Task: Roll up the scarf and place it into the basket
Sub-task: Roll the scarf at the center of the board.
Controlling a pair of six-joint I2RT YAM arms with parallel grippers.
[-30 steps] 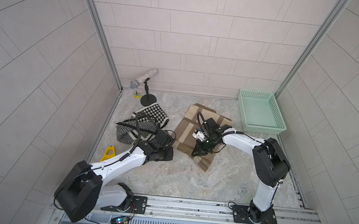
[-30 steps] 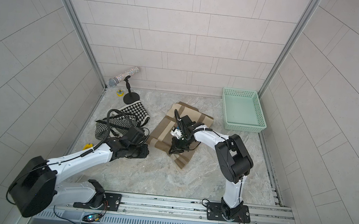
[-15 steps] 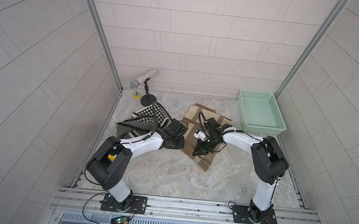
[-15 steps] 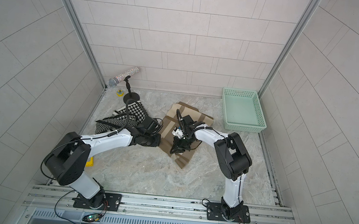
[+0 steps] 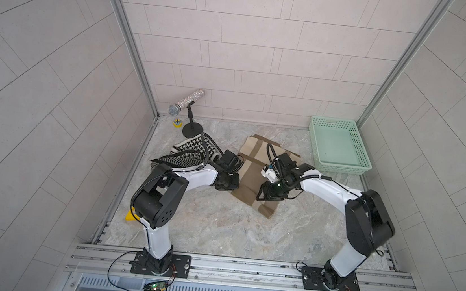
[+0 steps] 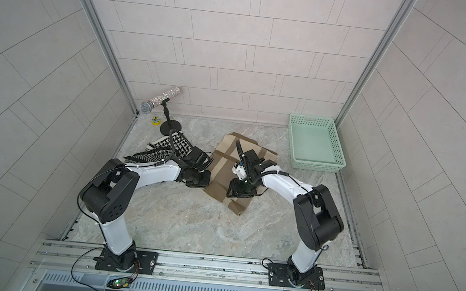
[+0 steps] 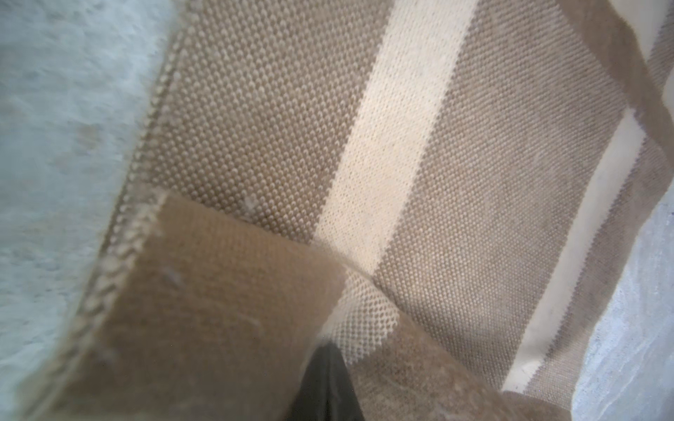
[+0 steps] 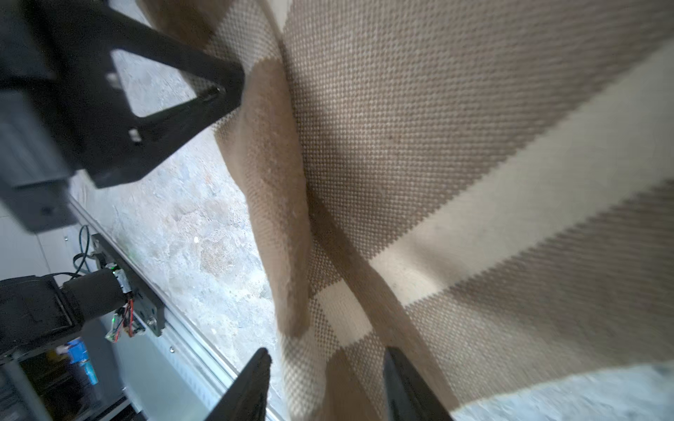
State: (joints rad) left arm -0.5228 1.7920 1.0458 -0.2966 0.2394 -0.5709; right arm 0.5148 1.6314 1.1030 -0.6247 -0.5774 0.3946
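The scarf [image 5: 253, 166] [image 6: 224, 163] is tan with cream stripes and lies partly folded mid-floor. My left gripper [image 5: 227, 182] [image 6: 198, 179] is at its left edge, shut on a raised fold of the scarf [image 7: 419, 164]; only its dark tips [image 7: 326, 382] show in the left wrist view. My right gripper [image 5: 269, 193] [image 8: 328, 368] stands open over the scarf's near part, with a ridge of cloth [image 8: 401, 145] between its separated fingers [image 8: 255, 382]. The left gripper's fingers [image 8: 215, 94] pinch the scarf's edge in the right wrist view. The mint-green basket [image 5: 343, 168] [image 6: 316, 166] sits at the back right with nothing in it.
A black-and-white houndstooth cloth [image 5: 193, 151] lies bunched behind the left arm. A glittery microphone on a black stand [image 5: 185, 106] is in the back left corner beside a small yellow item [image 5: 177, 122]. A yellow object [image 5: 130, 216] rests by the left wall.
My left gripper moved back and right onto the scarf's left edge and closed on it. My right gripper let go of the scarf and opened while moving a little to the right.
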